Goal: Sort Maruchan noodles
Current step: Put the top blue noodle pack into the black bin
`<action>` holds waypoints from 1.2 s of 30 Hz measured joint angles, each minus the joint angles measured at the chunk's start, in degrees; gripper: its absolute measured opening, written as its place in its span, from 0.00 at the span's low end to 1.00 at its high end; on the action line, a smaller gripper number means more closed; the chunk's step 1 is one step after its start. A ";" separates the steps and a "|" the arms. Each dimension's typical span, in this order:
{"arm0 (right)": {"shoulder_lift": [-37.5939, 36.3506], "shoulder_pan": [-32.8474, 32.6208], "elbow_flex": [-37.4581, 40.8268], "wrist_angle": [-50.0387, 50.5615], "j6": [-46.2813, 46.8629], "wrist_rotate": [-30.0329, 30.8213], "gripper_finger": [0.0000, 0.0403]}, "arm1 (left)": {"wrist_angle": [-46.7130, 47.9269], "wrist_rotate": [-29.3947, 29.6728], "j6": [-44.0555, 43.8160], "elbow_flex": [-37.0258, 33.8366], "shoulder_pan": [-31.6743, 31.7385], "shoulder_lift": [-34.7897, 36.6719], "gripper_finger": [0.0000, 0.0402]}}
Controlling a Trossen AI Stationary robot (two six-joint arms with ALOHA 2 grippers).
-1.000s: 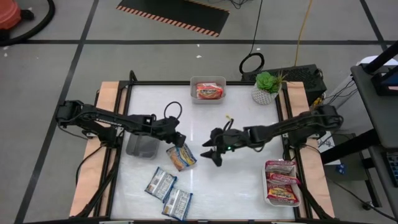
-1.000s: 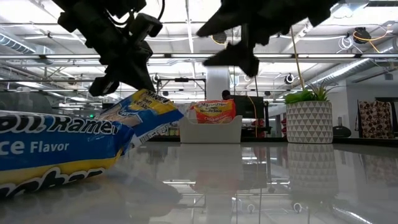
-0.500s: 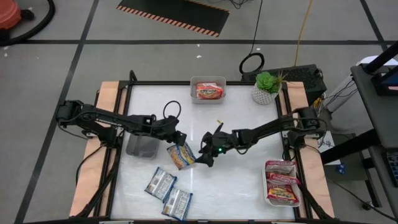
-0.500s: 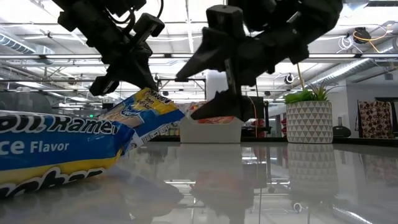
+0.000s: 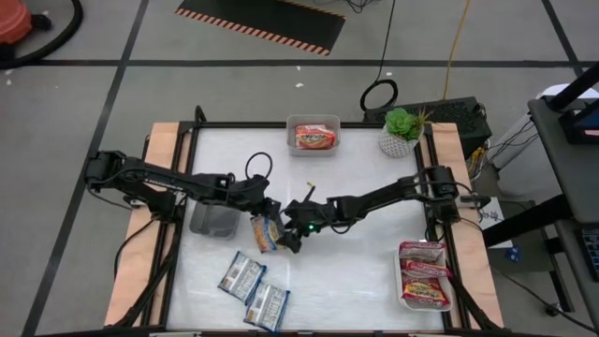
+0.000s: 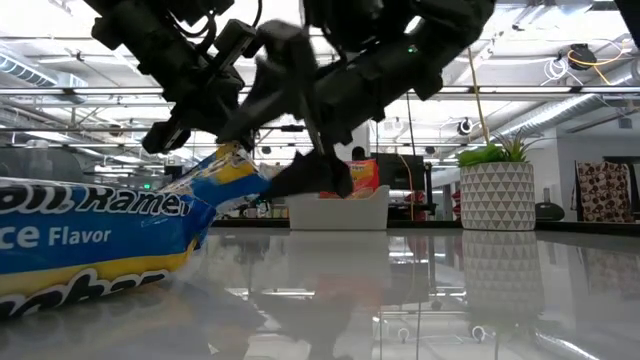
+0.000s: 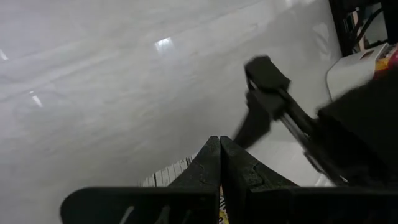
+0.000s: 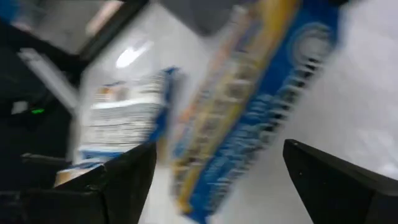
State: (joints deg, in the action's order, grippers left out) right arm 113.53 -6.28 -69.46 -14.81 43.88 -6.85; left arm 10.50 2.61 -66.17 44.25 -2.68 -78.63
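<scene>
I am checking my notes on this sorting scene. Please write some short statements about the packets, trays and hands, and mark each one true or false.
1. The left hand is shut on a blue-and-yellow packet. True.
2. The right hand is shut. False: its fingers are spread wide, next to the held packet.
3. The white tray on the table's right side holds orange-red packets. True.
4. The grey tray by the left arm is full of packets. False: no packet shows in it.
5. Two blue-silver packets lie flat on the table near its front edge. True.
6. The potted plant stands at the table's front left corner. False: it stands at the far right corner.
</scene>
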 joint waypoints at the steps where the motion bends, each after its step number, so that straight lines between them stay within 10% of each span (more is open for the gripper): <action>1: 0.37 0.09 -0.86 1.93 0.46 0.91 0.84 | 0.10 0.00 0.00 0.00 -0.10 0.00 0.00; 36: 0.75 3.68 -0.41 -0.70 11.52 1.90 0.64 | -0.08 0.45 -1.07 0.00 -1.22 0.00 0.00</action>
State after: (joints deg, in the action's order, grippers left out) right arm 114.28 -2.61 -69.87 -15.51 55.40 -4.95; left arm 10.42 3.06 -67.24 44.25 -3.90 -78.63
